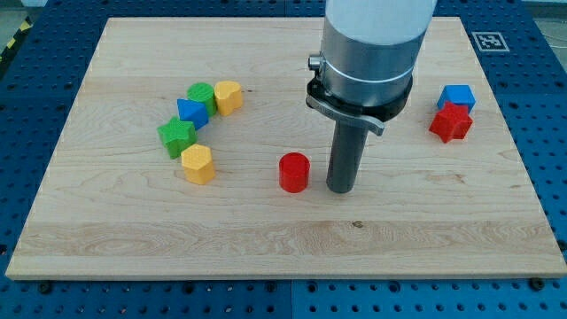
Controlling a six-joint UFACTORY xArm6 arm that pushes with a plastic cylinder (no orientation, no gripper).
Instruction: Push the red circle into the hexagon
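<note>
Showing the camera view: my tip [341, 190] rests on the tabletop [266, 239] just right of the red circle [294, 172], apart from it. No jaws exist on this rod, so none can be spread or pressed together. The yellow hexagon [198, 164] lies well to the view's left, below the green star [176, 136]. A straight leftward push, centred on the circle, likely prevents slipping.

A robotics lab: a wooden board [266, 239] on a blue perforated table [549, 106], with a fiducial marker [485, 40].
</note>
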